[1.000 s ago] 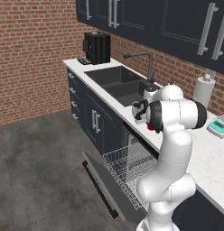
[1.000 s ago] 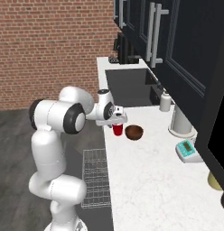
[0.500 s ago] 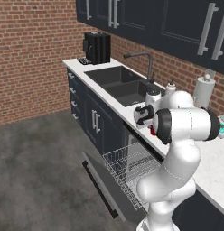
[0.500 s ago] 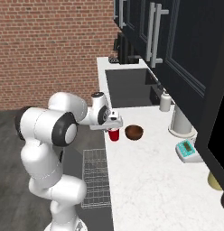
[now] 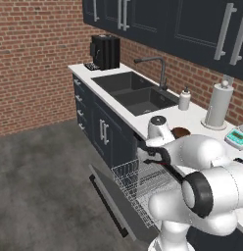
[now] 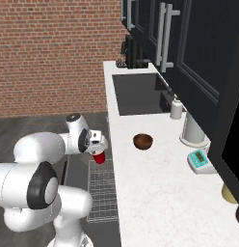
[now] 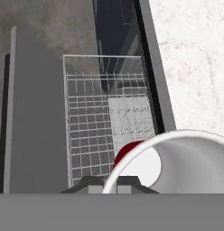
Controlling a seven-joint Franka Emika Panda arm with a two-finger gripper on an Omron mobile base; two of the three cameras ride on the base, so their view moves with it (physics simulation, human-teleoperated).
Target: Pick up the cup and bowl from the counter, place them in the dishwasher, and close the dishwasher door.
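The cup (image 6: 98,157), a second ago upright on the bench (image 6: 155,193) just beside the bowl (image 6: 142,141), is now off the bench, gripped in the tool (image 6: 99,150) and held out past the bench edge above the dishwasher's wire rack (image 6: 102,190). The arm has swung away from the bench, its elbow now nearer the cameras.

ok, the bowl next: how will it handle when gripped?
The bowl is glossy and rounded, so it may slip between the fingers; a rim pinch looks safer than a side squeeze. It's small and shallow, probably light, and it sits low and wide on the counter, so a nudge would likely slide it, not tip it.
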